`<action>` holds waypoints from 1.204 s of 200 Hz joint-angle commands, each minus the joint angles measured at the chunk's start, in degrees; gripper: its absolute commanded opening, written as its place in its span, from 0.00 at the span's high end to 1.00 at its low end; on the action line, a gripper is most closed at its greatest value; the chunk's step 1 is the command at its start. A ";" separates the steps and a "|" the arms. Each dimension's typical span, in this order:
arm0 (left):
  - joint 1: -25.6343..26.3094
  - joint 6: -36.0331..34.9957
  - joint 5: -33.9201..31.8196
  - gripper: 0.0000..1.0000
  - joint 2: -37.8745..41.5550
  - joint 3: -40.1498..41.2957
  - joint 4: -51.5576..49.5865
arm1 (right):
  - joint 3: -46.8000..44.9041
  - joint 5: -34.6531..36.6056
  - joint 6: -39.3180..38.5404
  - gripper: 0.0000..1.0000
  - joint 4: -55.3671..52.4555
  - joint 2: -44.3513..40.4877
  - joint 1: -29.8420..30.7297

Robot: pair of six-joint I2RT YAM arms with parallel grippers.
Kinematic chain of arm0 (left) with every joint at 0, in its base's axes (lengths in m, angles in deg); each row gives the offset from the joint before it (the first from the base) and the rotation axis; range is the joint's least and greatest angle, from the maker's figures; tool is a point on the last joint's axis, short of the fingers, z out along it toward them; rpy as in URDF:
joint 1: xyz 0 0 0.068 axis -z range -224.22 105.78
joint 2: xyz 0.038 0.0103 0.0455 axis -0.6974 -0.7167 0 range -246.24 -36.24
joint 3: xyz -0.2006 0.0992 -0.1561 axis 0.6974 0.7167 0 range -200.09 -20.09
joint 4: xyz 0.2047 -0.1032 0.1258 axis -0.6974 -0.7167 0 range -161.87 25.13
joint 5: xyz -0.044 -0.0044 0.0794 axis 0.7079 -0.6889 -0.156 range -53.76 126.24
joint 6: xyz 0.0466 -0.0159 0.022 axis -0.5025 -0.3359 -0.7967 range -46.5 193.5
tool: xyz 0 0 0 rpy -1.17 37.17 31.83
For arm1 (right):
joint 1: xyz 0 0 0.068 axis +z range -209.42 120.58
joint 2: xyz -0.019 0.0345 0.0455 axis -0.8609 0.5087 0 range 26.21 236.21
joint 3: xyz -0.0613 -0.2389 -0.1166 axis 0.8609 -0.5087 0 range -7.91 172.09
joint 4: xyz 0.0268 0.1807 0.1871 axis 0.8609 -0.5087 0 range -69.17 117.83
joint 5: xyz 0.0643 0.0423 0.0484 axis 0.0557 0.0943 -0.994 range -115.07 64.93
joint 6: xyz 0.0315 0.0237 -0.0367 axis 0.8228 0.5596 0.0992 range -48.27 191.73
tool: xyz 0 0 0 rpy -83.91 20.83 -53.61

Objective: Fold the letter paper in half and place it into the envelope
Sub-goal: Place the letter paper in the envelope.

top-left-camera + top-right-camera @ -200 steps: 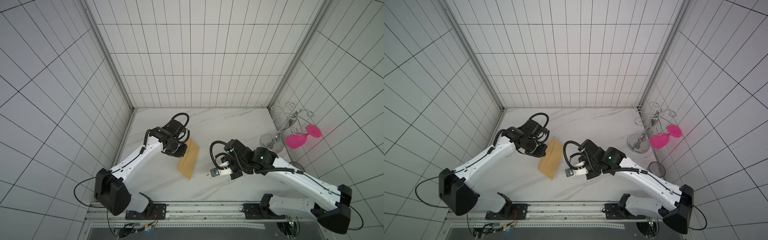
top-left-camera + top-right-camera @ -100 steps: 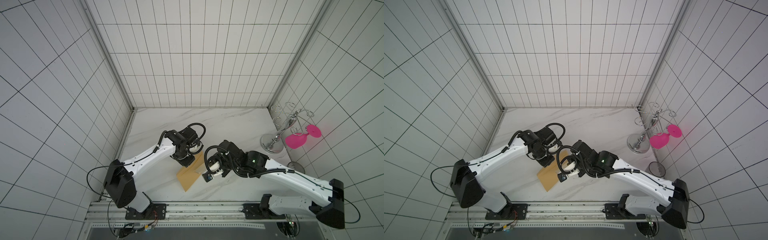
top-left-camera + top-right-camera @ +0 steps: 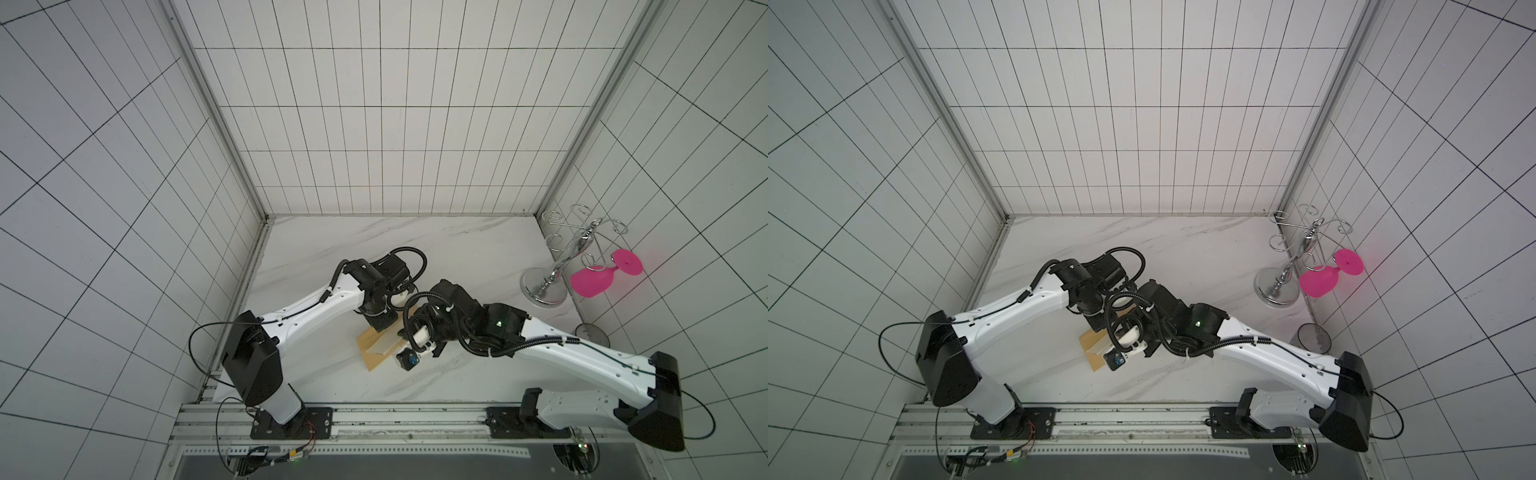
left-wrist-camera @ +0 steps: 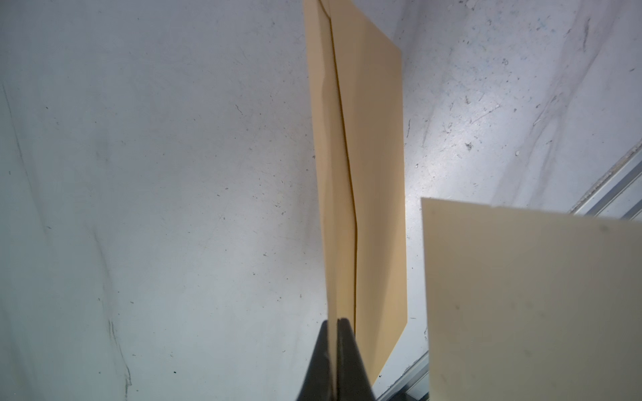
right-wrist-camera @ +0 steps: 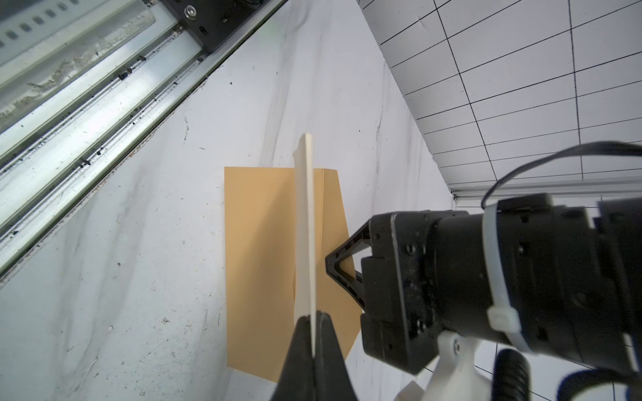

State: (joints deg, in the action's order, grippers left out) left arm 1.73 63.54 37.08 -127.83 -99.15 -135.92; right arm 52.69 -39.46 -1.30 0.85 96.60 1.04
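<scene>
While both wrists crowd above the work, both top views hide most of it.
- Envelope [image 3: 368,341] [image 3: 1088,340]: only its near tan end shows, lying on the marble counter [image 3: 457,249]. The far end is under the arms.
- Letter paper [image 3: 386,345]: a pale sliver across that end. Writing and crease are not legible.
- Fingertips: hidden from above.
- Left fingers [image 4: 347,354]: clenched on one layer of the envelope [image 4: 371,156] at its long edge, where a thin dark slit shows. Their bases are cut off by the frame.
- Right fingers [image 5: 298,347]: clenched on the letter paper [image 5: 305,225], which is seen edge-on and stands upright over the envelope [image 5: 257,260], just beside the left fingers [image 5: 335,269]. Whether the sheet's lower edge has entered the slit cannot be told. In the left wrist view the sheet [image 4: 521,295] fills one corner, blurred.
- Change: a second ago the arms stood apart, with the whole envelope in view between them and the right wrist off to its side. Both have since closed in over it.
</scene>
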 commanded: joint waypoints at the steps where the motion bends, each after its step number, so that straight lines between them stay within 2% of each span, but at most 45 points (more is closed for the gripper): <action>1: 0.86 -3.57 -2.65 1.00 1.72 -1.31 0.68 | -0.23 -2.18 0.94 1.00 2.07 0.71 0.75; 91: 7.08 -2.71 -5.66 1.00 5.53 -5.02 -4.61 | -2.77 -1.41 2.13 1.00 11.28 2.95 0.76; 180: 8.08 -1.92 -3.94 1.00 8.67 -3.16 -5.27 | -7.66 4.73 2.60 1.00 18.63 2.87 0.55; 241: 8.36 -1.31 -3.11 1.00 10.09 -1.92 -4.03 | -8.67 7.23 4.61 1.00 18.64 2.34 -3.56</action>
State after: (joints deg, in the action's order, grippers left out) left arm 8.44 63.89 29.94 -120.56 -101.08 -141.21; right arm 45.59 -36.12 0.88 19.97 99.00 0.78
